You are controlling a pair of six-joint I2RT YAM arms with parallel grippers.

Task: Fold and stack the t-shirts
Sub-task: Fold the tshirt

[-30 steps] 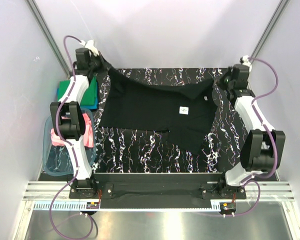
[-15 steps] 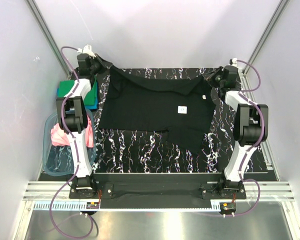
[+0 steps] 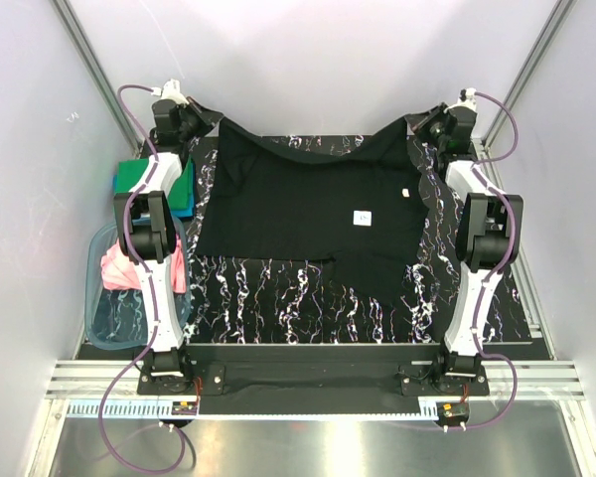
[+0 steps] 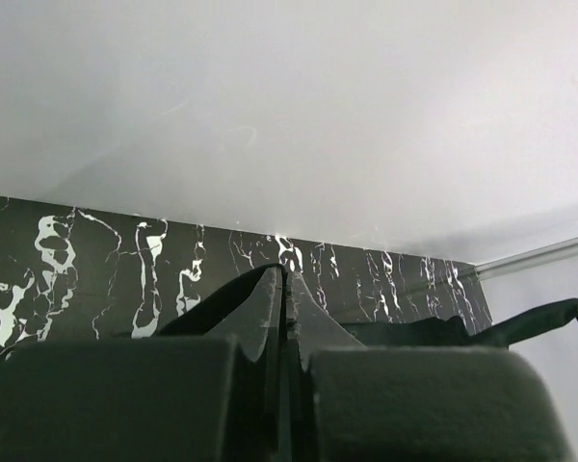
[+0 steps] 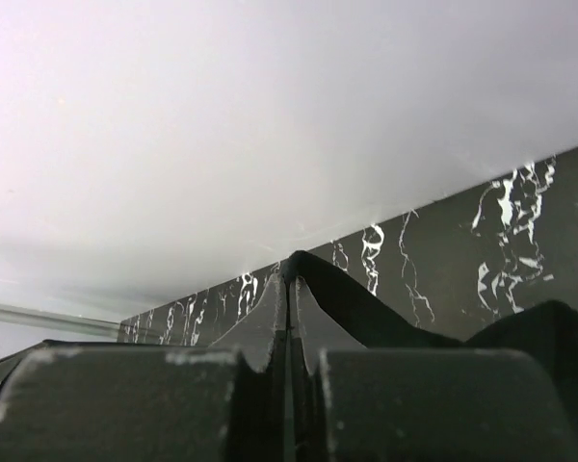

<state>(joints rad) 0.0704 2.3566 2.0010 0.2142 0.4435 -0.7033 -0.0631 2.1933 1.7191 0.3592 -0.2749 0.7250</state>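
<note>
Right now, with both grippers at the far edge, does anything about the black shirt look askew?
Yes. The black t-shirt lies unevenly: its near edge is stepped, the right half reaching closer to the arm bases than the left. The left gripper and right gripper are each shut on a far corner.

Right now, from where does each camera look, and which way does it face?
Top: high behind the robot, looks down on table and black shirt; left arm and right arm show.
Left wrist: on the left arm, faces the back wall over the table's far edge; left end effector shut on the shirt.
Right wrist: on the right arm, faces that wall; right end effector shut on the shirt.
Shared: wrist views both show shirt, table, wall.
</note>
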